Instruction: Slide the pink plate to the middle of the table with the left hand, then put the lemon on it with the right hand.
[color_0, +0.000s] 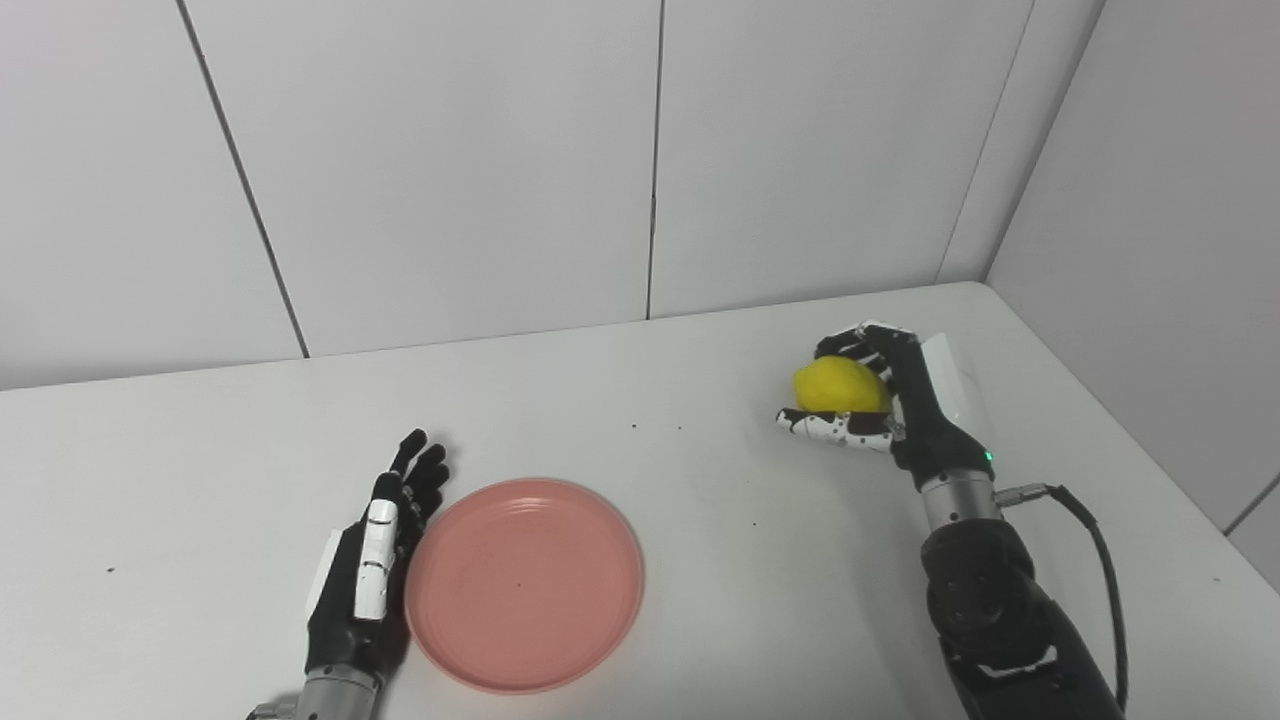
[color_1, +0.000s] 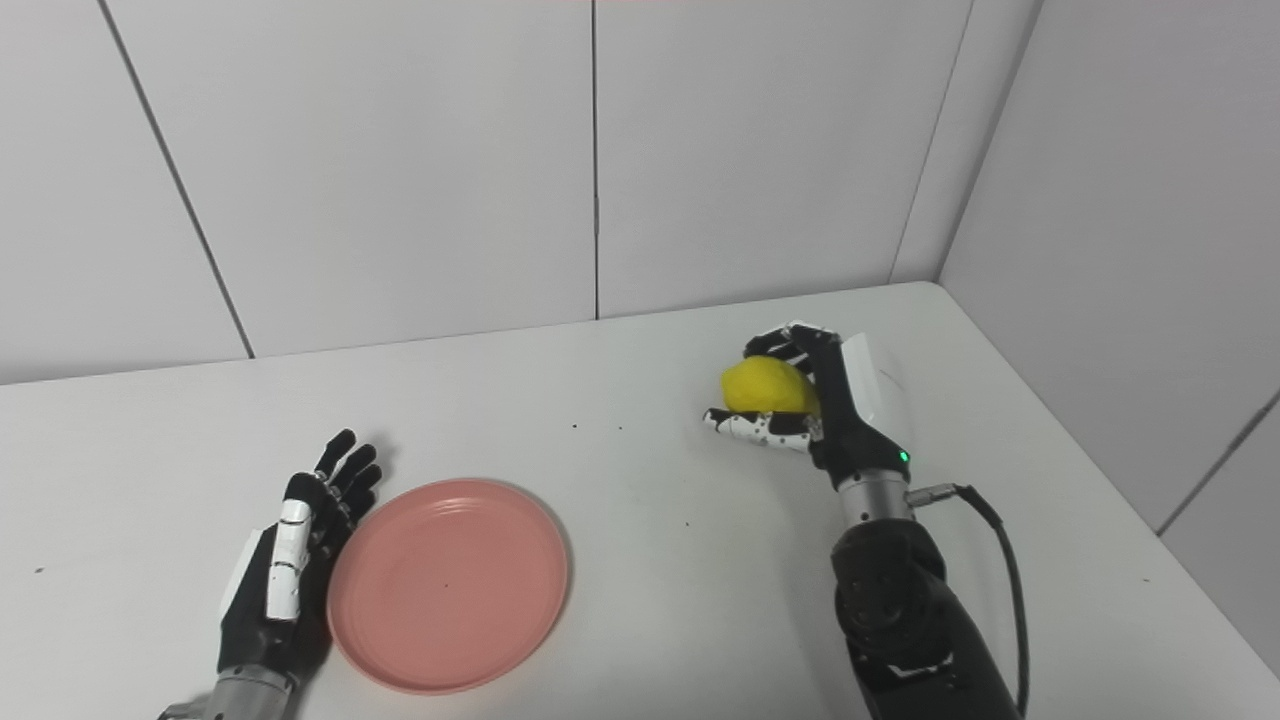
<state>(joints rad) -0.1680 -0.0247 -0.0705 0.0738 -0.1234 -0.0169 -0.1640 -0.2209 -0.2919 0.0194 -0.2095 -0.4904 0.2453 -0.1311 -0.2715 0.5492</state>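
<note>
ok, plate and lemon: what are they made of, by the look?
Pink plate: probably plastic or melamine; even matte colour, faint moulded rings, soft sheen. Lemon: can't settle real or replica; uniform saturated yellow and smooth skin lean toward plastic or foam. Right hand grips it without visible denting.

White table (color_0: 700, 560), pale panelled walls (color_0: 450, 180)

the flat white counter (color_0: 700, 520) runs back to pale wall panels and ends at a rounded corner on the far right. a round, shallow pink plastic plate (color_0: 523, 584) lies flat on it near the front edge, left of the middle. a few small dark specks dot the surface around and beyond the plate.
</note>
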